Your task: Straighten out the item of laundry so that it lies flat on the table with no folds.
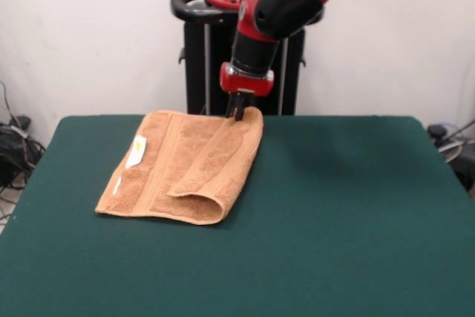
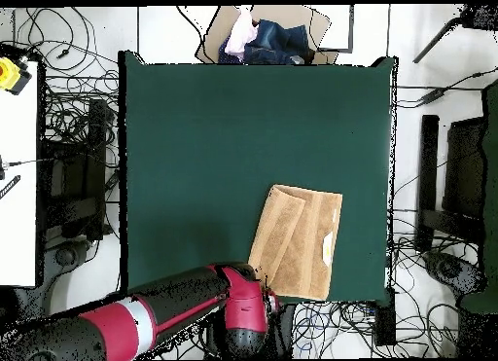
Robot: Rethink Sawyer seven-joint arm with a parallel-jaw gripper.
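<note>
Here the jaws [image 1: 239,114] sit right down at the towel's [image 1: 182,168] far corner, on the edge of the surface [image 1: 334,206] nearest the pedestal. Their dark tips press into the cloth at the top of the folded-over flap; they look pinched together on that corner, though the cloth hides part of them.

From the jaws the towel runs away toward the open middle of the surface. One long side is doubled over along the towel's length, and the fold ends in a rounded roll at the end farthest from the jaws. The white tag [image 1: 136,151] lies on the flat single layer beside the flap.

In my judgement, the flap needs drawing sideways, across that long axis and over bare green felt, to open it.

At the surface's far edge in the overhead view, a cardboard box [image 2: 267,36] holds bunched clothes.
</note>
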